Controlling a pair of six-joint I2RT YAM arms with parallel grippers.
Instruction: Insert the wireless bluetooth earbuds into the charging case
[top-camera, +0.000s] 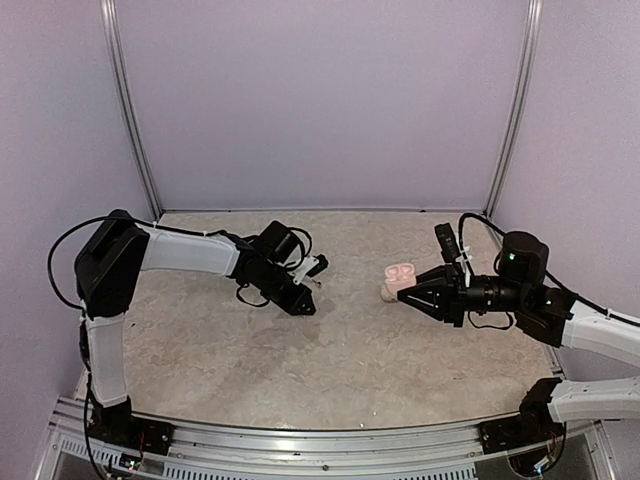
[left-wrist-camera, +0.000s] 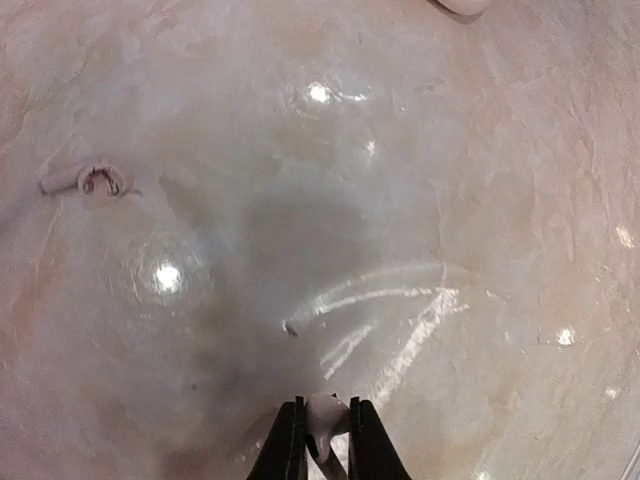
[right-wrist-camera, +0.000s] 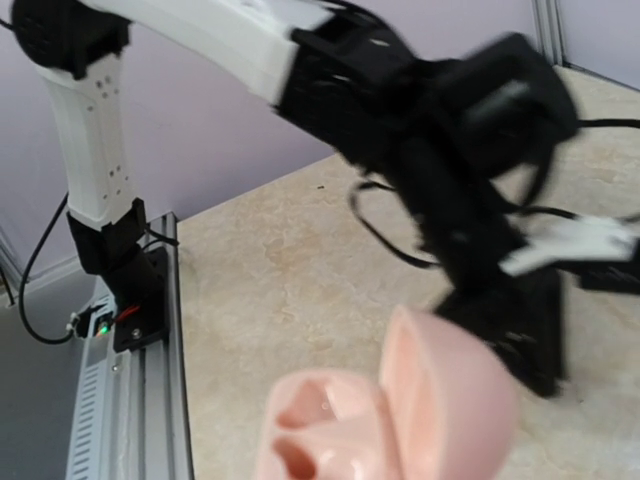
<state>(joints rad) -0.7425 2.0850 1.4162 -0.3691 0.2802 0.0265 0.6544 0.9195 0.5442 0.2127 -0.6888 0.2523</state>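
In the left wrist view a tiny white earbud (left-wrist-camera: 326, 413) sits pinched between the two dark fingers of my left gripper (left-wrist-camera: 325, 408), just above the pale table. From above, the left gripper (top-camera: 302, 303) points down at the table's middle. The charging case (top-camera: 400, 274) is held off the table by my right gripper (top-camera: 404, 296) at centre right. The right wrist view shows the case (right-wrist-camera: 330, 440) close up and blurred. Its lid (right-wrist-camera: 450, 395) stands open and two empty wells face the camera. The right fingers are hidden there.
A small pale curled thing (left-wrist-camera: 95, 180) lies on the table behind the left gripper; I cannot tell what it is. The left arm (right-wrist-camera: 440, 120) fills the background beyond the case. Purple walls and metal posts (top-camera: 128, 110) close in the table.
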